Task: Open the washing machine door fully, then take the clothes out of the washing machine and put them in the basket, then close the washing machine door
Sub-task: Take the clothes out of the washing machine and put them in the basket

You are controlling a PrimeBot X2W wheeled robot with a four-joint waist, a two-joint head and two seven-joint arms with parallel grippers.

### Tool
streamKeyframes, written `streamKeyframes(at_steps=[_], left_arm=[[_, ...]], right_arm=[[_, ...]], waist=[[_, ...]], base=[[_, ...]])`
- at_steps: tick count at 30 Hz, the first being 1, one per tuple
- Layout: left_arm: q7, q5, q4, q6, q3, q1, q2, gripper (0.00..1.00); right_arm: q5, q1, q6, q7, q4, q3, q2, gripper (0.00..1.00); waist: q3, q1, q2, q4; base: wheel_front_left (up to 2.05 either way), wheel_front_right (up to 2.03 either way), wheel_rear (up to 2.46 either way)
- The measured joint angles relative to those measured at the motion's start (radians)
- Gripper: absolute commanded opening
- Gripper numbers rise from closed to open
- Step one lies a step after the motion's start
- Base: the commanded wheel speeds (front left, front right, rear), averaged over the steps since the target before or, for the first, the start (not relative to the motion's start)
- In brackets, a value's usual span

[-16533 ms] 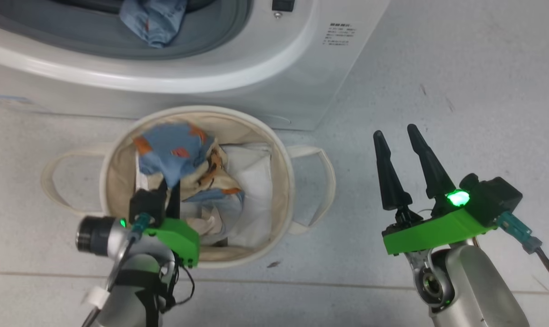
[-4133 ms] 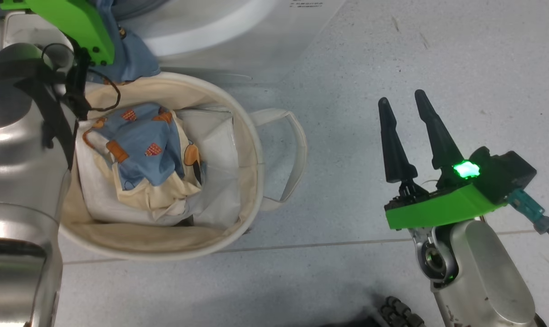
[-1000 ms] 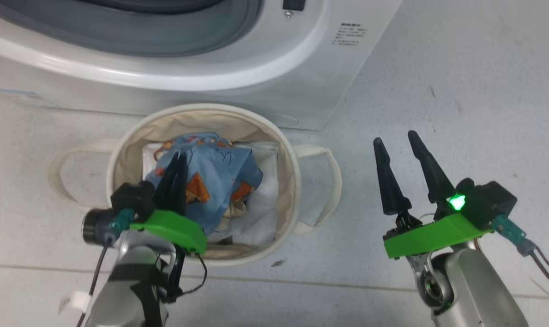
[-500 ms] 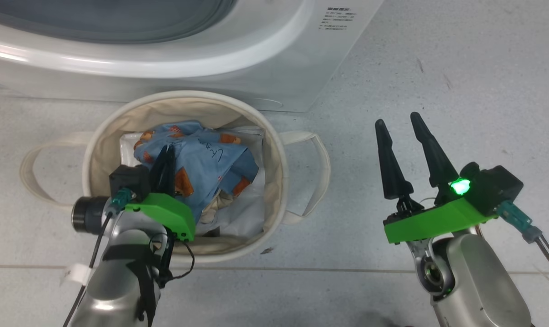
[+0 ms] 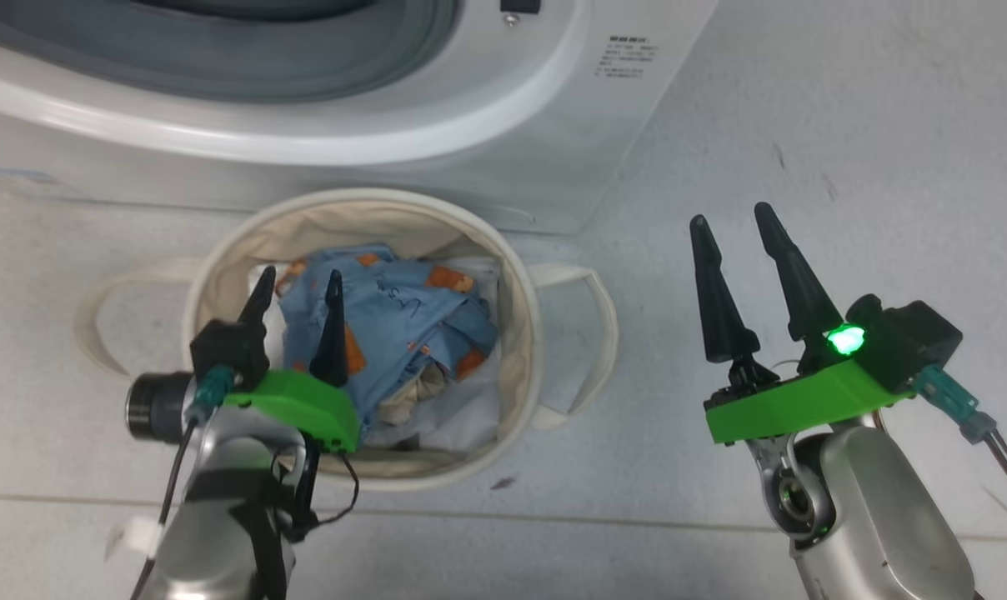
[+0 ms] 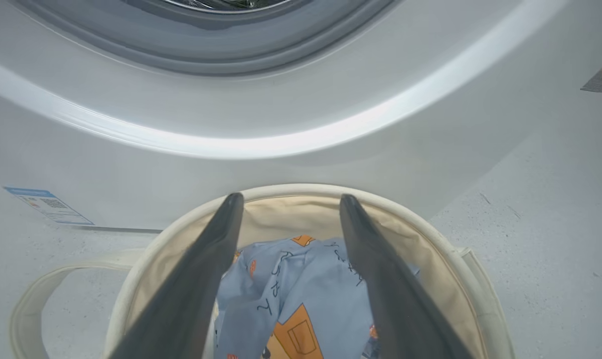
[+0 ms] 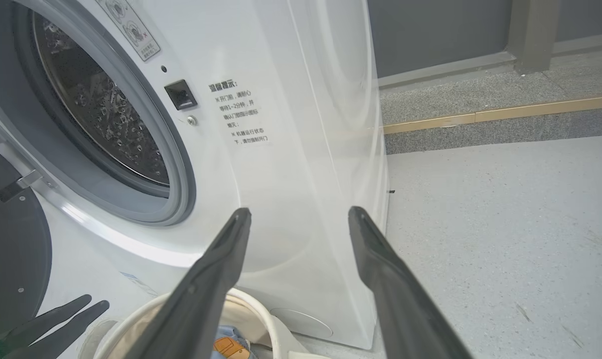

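The left gripper (image 5: 300,279) is hovering over the basket (image 5: 362,198), its two dark fingers standing spread apart and pinching nothing. The clothes (image 5: 412,317), light blue with orange figures, are lying crumpled inside the basket just below and to the right of those fingertips. The heap is showing no clear long axis, only a loose run from the basket's far left toward its near right. The right gripper (image 5: 730,215) is hanging over bare floor (image 5: 804,125), well apart from the basket, its fingers likewise spread and empty. The basket is sitting on the floor against the front of the washing machine (image 5: 470,142), directly under the drum mouth (image 7: 101,114). In the right wrist view the drum is showing only bare metal as far as can be seen. So the step now facing the robot is probably the closing of the washing machine door (image 7: 12,249). That door is hanging swung out at the machine's left side, hinged there, a round disc with no long axis, its dark inner face turned outward. It is lying to the left of both grippers, which is making the left arm the nearer one for pushing it rightward onto the mouth.
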Motion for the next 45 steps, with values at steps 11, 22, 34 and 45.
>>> streamKeyframes(at_steps=[11,22,34,45], left_arm=[[-0.005,-0.103,-0.312,0.043,-0.014,0.192,0.001,1.0],[-0.006,-0.091,-0.577,0.141,-0.026,0.357,0.003,1.0],[-0.006,-0.096,-0.618,0.116,-0.07,0.451,0.005,1.0],[-0.006,-0.076,-0.593,0.098,-0.096,0.496,0.006,1.0]], right_arm=[[-0.011,0.057,0.0,0.0,-0.001,-0.001,0.0,1.0],[-0.009,0.093,0.0,0.0,-0.033,-0.007,0.0,1.0],[0.002,0.164,0.0,0.0,-0.001,-0.028,0.0,1.0],[0.0,0.204,0.0,0.0,0.033,-0.051,0.0,1.0]], waist=[[-0.121,0.0,0.0,0.05],[-0.212,0.0,0.0,0.1],[-0.288,0.0,0.0,0.104],[-0.375,0.0,0.0,0.08]], base=[[0.0,0.0,0.0],[0.0,0.0,0.0],[0.0,0.0,0.0],[0.0,0.0,0.0]])
